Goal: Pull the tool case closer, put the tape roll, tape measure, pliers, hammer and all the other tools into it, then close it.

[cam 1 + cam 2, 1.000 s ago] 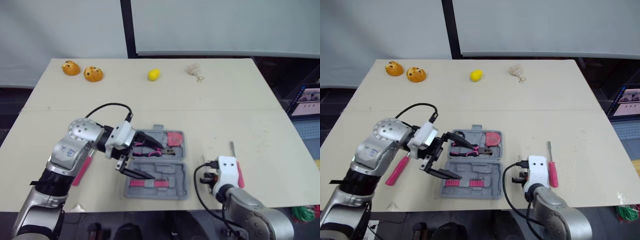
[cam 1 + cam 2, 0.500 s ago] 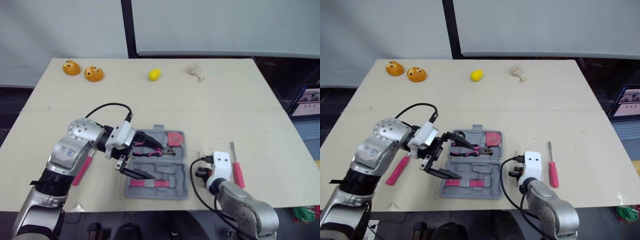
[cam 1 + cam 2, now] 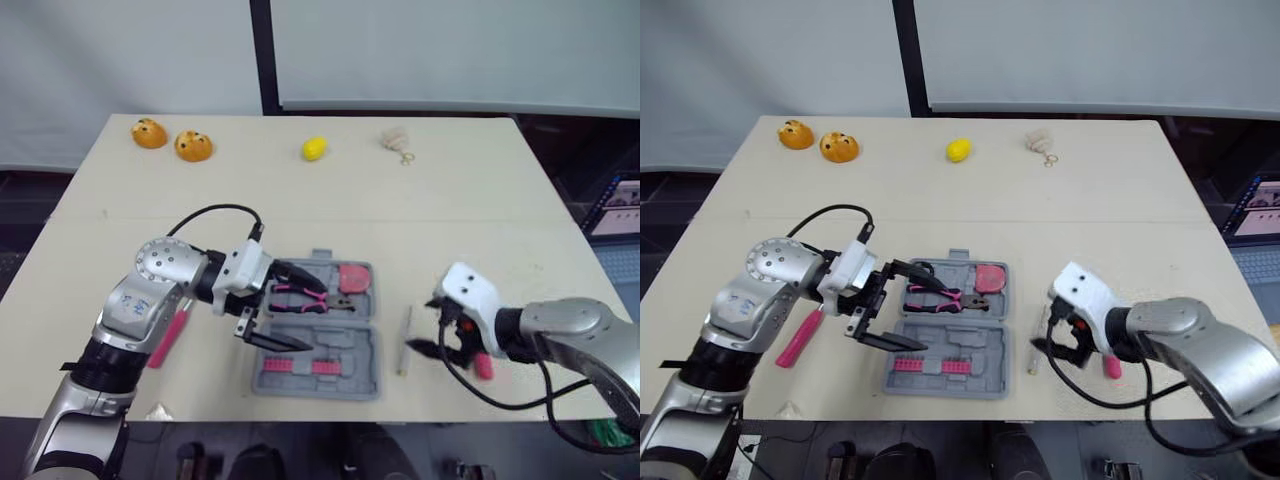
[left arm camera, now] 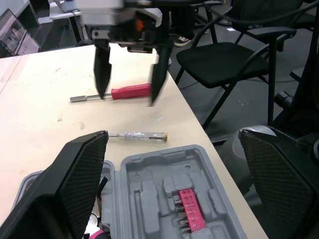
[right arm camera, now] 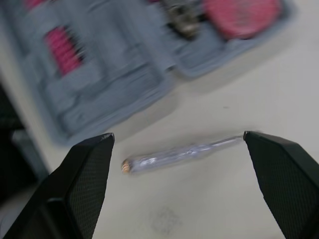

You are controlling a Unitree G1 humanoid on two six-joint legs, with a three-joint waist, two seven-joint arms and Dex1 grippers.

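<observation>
The open case (image 3: pixel 350 348) lies at lower centre of the table (image 3: pixel 450 220), with pliers (image 3: pixel 297 296) and a tape measure (image 3: pixel 353 277) in its upper half and bits (image 3: pixel 298 366) in its lower half. A hammer (image 3: pixel 166 336) lies left of it, a tester (image 3: pixel 405 340) just right, and a screwdriver (image 3: pixel 482 366) farther right. Along the table's top edge sit two buns (image 3: pixel 149 133) (image 3: pixel 194 146) at upper left, a lemon (image 3: pixel 315 149) at centre and a keyring (image 3: pixel 398 142) to its right.
</observation>
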